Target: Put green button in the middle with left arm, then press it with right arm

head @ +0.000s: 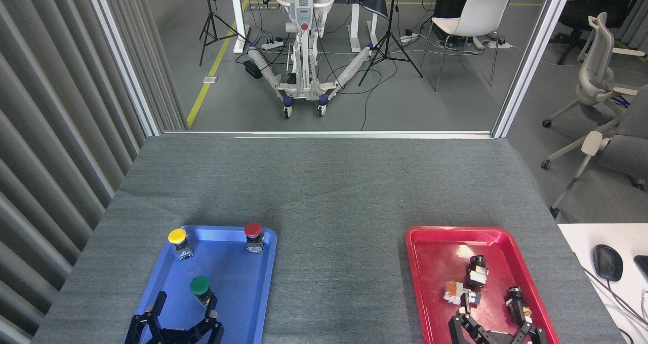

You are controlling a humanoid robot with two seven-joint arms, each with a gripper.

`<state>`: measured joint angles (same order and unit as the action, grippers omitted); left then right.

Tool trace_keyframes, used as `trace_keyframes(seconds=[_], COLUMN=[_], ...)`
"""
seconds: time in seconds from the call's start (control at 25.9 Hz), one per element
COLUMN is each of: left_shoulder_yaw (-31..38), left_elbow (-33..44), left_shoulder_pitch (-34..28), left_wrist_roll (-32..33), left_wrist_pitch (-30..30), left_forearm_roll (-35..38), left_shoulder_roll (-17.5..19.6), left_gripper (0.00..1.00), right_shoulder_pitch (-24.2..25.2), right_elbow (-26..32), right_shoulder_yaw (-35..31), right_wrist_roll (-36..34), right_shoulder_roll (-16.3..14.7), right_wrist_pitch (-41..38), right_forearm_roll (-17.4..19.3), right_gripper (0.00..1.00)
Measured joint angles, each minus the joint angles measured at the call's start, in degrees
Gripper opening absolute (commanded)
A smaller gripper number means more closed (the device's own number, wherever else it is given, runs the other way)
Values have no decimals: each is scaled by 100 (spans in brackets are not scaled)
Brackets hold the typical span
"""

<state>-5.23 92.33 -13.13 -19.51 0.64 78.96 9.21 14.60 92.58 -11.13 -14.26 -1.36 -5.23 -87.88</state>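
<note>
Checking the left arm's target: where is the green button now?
Head view, lower left: green button stands in the blue tray, nearer than the yellow and red buttons.

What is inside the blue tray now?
The blue tray holds the yellow button, the red button and the green button. The left gripper is open above and short of the green one, covering part of its base and the tray floor.

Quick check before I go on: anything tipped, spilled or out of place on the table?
The three small parts in the red tray lie tipped on their sides, not upright. In the blue tray, the yellow button, red button and green button stand upright. No spill shows.
</note>
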Motion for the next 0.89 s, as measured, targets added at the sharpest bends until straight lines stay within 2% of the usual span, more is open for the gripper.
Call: trace_keyframes(seconds=[0.27, 0.54, 0.7, 0.89], left_shoulder_yaw=[3, 3, -1, -4], left_elbow=[70, 70, 67, 66], left_shoulder_pitch=[-2, 3, 1, -12], left_wrist_roll=[-15, -51, -53, -53], left_wrist_pitch=[-51, -264, -285, -286], left_forearm_roll=[-86, -116, -121, -121], left_shoulder_roll=[53, 87, 89, 87], left_gripper=[100, 100, 100, 100], right_shoulder_pitch=[-238, -777, -775, -548], right_elbow=[-28, -474, -527, -545], right_shoulder_yaw=[99, 246, 271, 228], right_wrist_roll=[166, 263, 271, 279], right_shoulder_roll=[53, 72, 62, 12], right_wrist_pitch=[-30, -449, -751, -875], right_forearm_roll=[-288, -350, -348, -304], right_gripper=[100, 99, 99, 99])
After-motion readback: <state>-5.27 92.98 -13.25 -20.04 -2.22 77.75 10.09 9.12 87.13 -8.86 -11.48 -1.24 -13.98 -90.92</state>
